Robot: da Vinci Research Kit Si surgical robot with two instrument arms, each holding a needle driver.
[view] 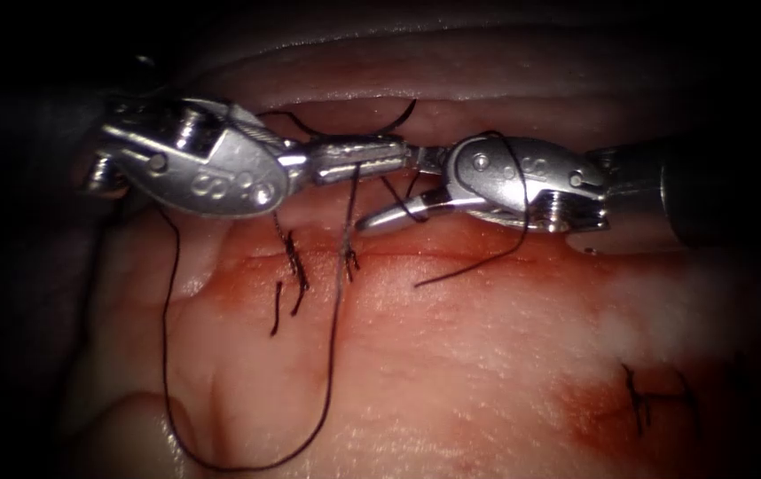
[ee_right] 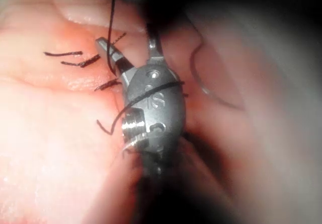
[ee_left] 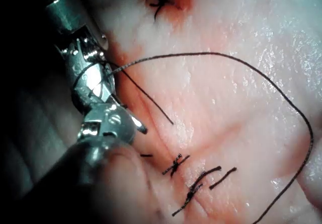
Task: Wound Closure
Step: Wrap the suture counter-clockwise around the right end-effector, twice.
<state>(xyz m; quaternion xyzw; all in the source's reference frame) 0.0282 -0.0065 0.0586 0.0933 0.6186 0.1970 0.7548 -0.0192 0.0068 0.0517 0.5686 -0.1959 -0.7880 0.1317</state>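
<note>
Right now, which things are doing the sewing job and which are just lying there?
In the job: left tool, shut on the thread; right tool, jaws open, holding nothing, thread looped round it; needle, held by neither tool; the cut.
Lying about: finished stitches with cut ends; red fluid.

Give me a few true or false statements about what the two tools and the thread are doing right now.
The right tool holds the needle. False: its jaws are open, holding nothing; a thin curve beyond the tools, perhaps the needle, lies on the tissue.
The left tool is shut on the thread. True.
Thread drapes across the right tool's body. True.
No stitches are tied yet. False: knotted stitches sit along the cut.
</note>
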